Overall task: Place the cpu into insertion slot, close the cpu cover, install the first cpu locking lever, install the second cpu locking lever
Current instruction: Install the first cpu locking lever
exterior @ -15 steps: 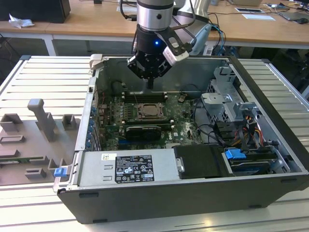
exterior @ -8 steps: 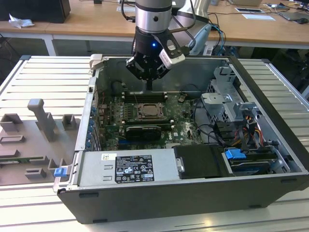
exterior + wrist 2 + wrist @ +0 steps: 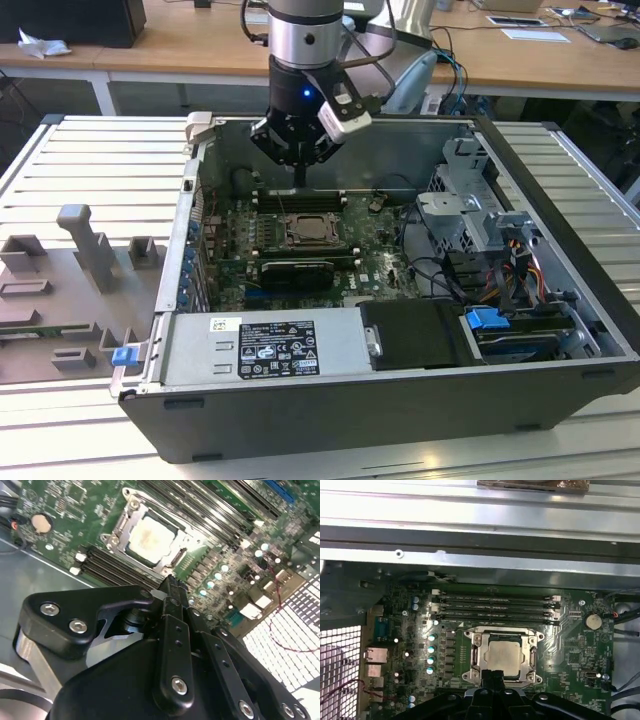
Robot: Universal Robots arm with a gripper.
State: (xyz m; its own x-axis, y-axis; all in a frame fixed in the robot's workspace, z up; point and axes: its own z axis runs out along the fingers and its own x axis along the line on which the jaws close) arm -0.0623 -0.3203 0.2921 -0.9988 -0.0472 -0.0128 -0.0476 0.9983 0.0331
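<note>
1. Bench (image 3: 90,160): a slatted metal surface. It carries an open computer case (image 3: 300,425), with a grey fixture plate (image 3: 85,240) lying on the exterior view's left of it.

2. Case contents: a green motherboard (image 3: 385,265) lies flat on the floor of the case. A power supply (image 3: 190,345) runs along the near wall and bears a black label with white print. I cannot make out its print. A grey drive cage (image 3: 465,195) stands on the exterior view's right, with bundled cables (image 3: 455,270) and a blue clip (image 3: 487,322) near it.

3. End effector (image 3: 300,180): it hangs inside the case over the far half of the board, just beyond the socket. In both wrist views its black fingers are pressed together at the tips (image 3: 169,582), with nothing between them, so I report it closed and empty. In the first wrist view the tips (image 3: 492,676) overlap the socket's edge.

4. Insertion slot (image 3: 474,655): it sits mid-board, beside the long black memory slots (image 3: 495,607).

5. Cpu cover (image 3: 504,632): the silvery frame lies flat over the slot, and its cut-out surrounds the chip.

6. Cpu (image 3: 502,655): it is seated in the slot and its pale metal top shows through the cover. In the second wrist view the top (image 3: 150,534) shows a faint beige smear.

7. Small items: a round coin cell (image 3: 592,621) sits on the board past the memory slots, and a row of pale-topped capacitors (image 3: 431,652) stands on the socket's other side.
</note>
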